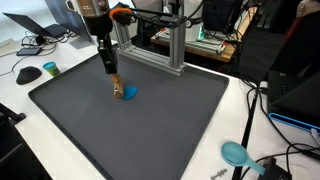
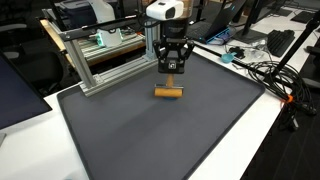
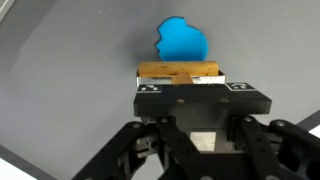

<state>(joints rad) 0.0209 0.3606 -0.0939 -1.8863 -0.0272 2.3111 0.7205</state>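
Pincer (image 1: 116,88) in an exterior view: it hangs vertical, low over the dark mat (image 1: 180,115), with a wooden roller (image 1: 117,91) at its tip. A blue piece (image 1: 130,94) lies flat on the mat just beside the roller. In an exterior view from the opposite side, the pincer (image 2: 169,82) stands directly above the roller (image 2: 168,92). The roller's long axis runs level and across the frame, and the blue piece is hidden behind it. In the wrist view we see the pincer (image 3: 195,88) closed in on the roller (image 3: 180,72). The fingertips (image 3: 150,88) grip the roller's narrow handle, and the roller lies crosswise beyond them. The blue piece (image 3: 182,40) sits just beyond the roller, straight ahead. We cannot tell whether the roller touches the mat or the blue piece.
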